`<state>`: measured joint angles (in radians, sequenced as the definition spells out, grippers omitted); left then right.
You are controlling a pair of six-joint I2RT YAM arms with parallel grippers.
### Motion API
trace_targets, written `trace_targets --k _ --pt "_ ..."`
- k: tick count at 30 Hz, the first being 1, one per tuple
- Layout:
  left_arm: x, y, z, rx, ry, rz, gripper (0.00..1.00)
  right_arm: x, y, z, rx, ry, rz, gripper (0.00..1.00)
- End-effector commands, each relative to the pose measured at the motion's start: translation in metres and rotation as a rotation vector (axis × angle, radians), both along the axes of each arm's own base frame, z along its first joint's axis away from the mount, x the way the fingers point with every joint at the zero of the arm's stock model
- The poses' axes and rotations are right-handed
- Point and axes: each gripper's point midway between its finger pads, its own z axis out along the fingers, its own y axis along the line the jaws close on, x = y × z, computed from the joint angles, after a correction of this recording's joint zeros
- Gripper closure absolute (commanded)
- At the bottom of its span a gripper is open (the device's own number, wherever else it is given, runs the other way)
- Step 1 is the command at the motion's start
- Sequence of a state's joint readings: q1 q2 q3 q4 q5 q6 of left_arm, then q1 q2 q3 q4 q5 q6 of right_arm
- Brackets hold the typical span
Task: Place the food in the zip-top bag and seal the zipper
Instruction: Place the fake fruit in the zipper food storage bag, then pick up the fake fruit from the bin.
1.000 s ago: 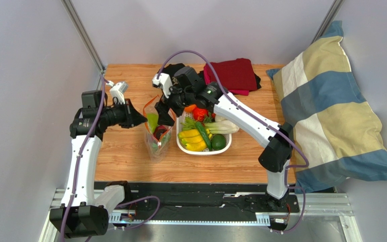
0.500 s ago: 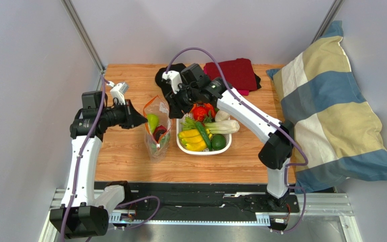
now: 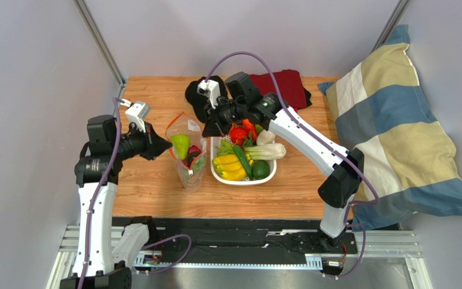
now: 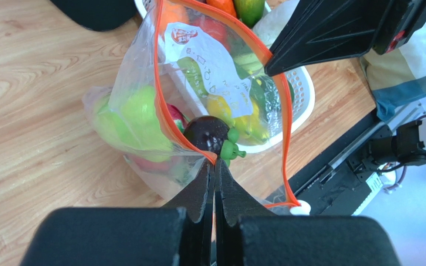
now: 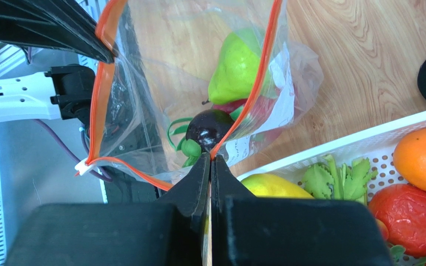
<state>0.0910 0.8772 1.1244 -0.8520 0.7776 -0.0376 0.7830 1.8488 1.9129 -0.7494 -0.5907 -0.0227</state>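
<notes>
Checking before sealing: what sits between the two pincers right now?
The open mouth of the zip-top bag, dark fruit and green fruit inside; both wrist views show it.

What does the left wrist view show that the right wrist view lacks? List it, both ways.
Left wrist only: a corner of the pillow. Right wrist only: leafy greens lying uncovered in the white basket. Both: left claw and right claw shut on opposite rims of the open zip-top bag, with the green fruit and small dark fruit inside.
</notes>
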Motion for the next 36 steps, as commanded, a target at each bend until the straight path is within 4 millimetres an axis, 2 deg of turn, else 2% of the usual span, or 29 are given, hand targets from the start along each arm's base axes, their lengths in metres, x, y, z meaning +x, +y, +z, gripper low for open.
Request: trace_targets --k 1,4,5,7,8,9,11,13,14,17,18,19,21,22,23,26,28,29,30,32,33,35,36 --pt "0.001 -0.001 -0.016 0.015 0.012 -0.025 1.0 0.007 0.008 0.012 0.047 -0.058 0.017 1.0" --pt "0.005 0.002 -0.032 0.035 0.031 -0.027 1.0 0.018 0.01 -0.003 0.019 -0.054 0.001 1.0" --pt "0.007 0.003 -0.033 0.042 0.033 -0.025 1.0 0.02 0.011 -0.003 0.02 -0.067 0.005 1.0" --pt "0.012 0.005 -0.012 0.061 -0.029 -0.012 1.0 0.025 0.017 0.011 0.05 -0.093 0.012 1.0" --pt "0.014 0.007 0.001 0.065 -0.069 -0.002 1.0 0.026 0.022 0.039 0.106 -0.128 0.03 1.0" --pt "0.016 0.007 0.03 0.073 -0.155 0.007 1.0 0.025 0.023 0.051 0.134 -0.144 0.04 1.0" --pt "0.008 0.005 0.065 0.069 -0.288 0.004 1.0 0.015 0.022 0.08 0.196 -0.178 0.083 1.0" --pt "-0.003 0.0 0.078 0.057 -0.347 -0.012 1.0 0.009 0.02 0.08 0.21 -0.201 0.112 1.0" --pt "-0.003 0.0 0.074 0.044 -0.322 -0.002 1.0 0.01 0.017 0.076 0.202 -0.212 0.109 1.0" --pt "0.006 0.004 0.019 0.061 -0.128 0.013 1.0 0.025 0.016 0.032 0.102 -0.221 0.071 1.0" --pt "0.007 0.002 -0.002 0.053 -0.046 0.0 1.0 0.033 0.019 0.007 0.053 -0.189 0.066 1.0" --pt "0.014 0.003 -0.022 0.065 0.023 -0.015 1.0 0.038 0.02 -0.006 0.024 -0.18 0.062 1.0" --pt "0.018 0.006 -0.048 0.066 0.127 0.003 1.0 0.047 0.019 -0.029 -0.033 -0.152 0.052 1.0" --pt "0.021 0.006 -0.057 0.068 0.16 -0.006 1.0 0.052 0.021 -0.039 -0.046 -0.136 0.05 1.0" --pt "0.022 0.006 -0.057 0.067 0.158 -0.015 1.0 0.053 0.021 -0.041 -0.047 -0.115 0.047 1.0" --pt "0.024 0.005 -0.048 0.069 0.124 -0.02 1.0 0.058 0.014 -0.03 -0.027 -0.117 0.028 0.99" --pt "0.023 0.005 -0.045 0.072 0.114 -0.021 1.0 0.06 0.004 -0.014 -0.005 -0.121 0.007 0.78" --pt "0.024 0.005 -0.044 0.067 0.113 -0.019 1.0 0.06 0.0 -0.009 0.003 -0.115 -0.005 0.61" --pt "0.023 0.003 -0.042 0.054 0.117 -0.022 1.0 0.067 -0.01 -0.004 0.009 -0.094 -0.042 0.34" --pt "0.024 0.002 -0.04 0.041 0.117 -0.026 1.0 0.07 -0.025 0.013 0.029 -0.089 -0.088 0.15" --pt "0.024 0.001 -0.038 0.035 0.117 -0.024 1.0 0.08 -0.039 0.017 0.032 -0.091 -0.126 0.05" --pt "0.026 0.001 -0.036 0.034 0.107 -0.023 1.0 0.09 -0.058 0.021 0.019 -0.107 -0.191 0.04" --pt "0.028 0.001 -0.037 0.036 0.107 -0.022 1.0 0.099 -0.076 0.017 -0.007 -0.11 -0.244 0.04"
